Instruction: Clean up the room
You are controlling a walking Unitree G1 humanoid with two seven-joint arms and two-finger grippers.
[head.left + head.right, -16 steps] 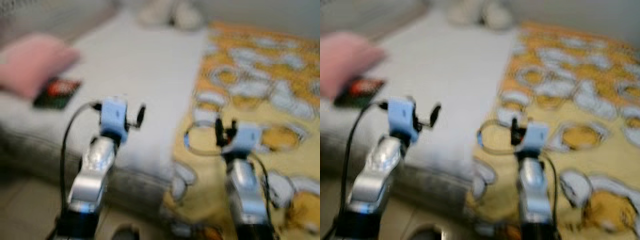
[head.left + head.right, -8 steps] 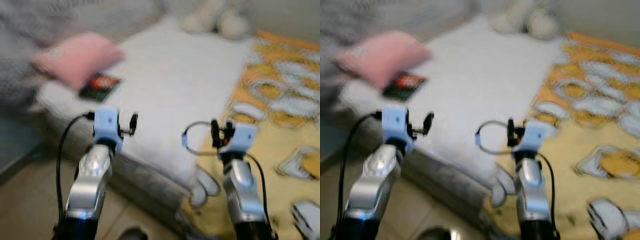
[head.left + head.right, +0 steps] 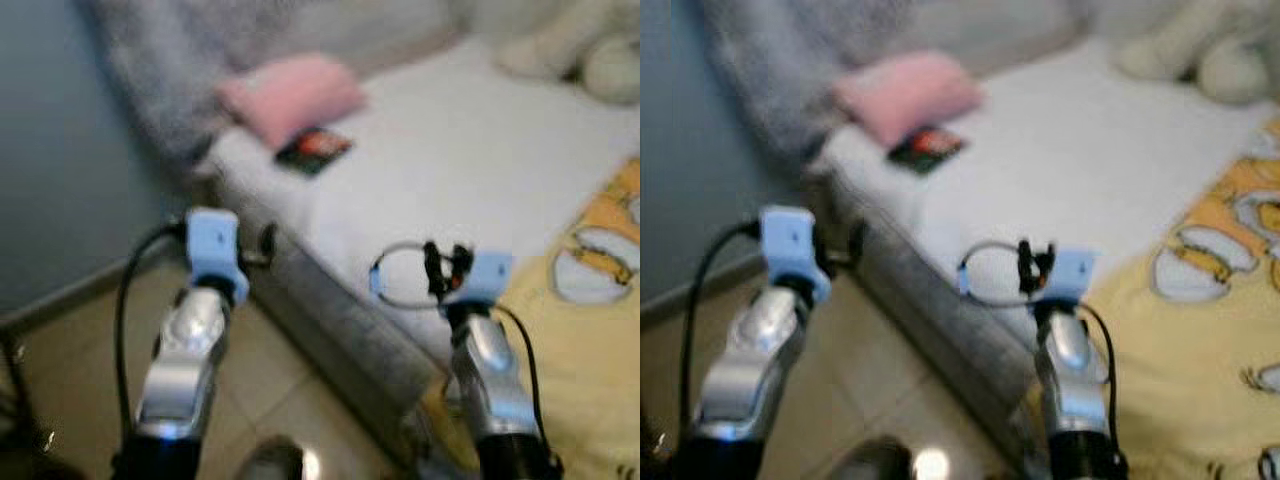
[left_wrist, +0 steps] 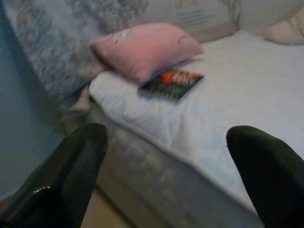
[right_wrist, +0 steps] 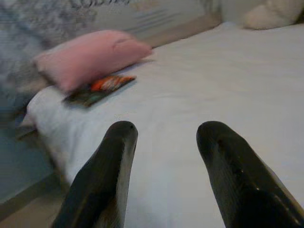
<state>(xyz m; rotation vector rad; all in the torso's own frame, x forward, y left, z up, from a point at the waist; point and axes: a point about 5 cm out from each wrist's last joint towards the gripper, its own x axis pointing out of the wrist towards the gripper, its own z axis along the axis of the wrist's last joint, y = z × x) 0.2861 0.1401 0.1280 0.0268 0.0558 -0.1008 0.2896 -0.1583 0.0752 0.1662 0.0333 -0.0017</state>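
2 grippers, left [image 4: 161, 175] and right [image 5: 166, 175], hung empty with fingers apart before the bed [image 3: 480, 190]. Beyond them a book [image 4: 172, 84] lay touching a pink pillow [image 4: 145, 47]. Since 1 second earlier the camera had swung left, suggesting the robot was turning.

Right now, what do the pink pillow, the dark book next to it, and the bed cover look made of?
Pink pillow: soft fabric, matte; it looks plump with rounded edges. Book: probably paper with a printed cover in dark, red and green; flat and thin, finish too blurred to judge. Bed cover: pale matte cloth, maybe quilted, judging by faint stitch lines in the left wrist view.
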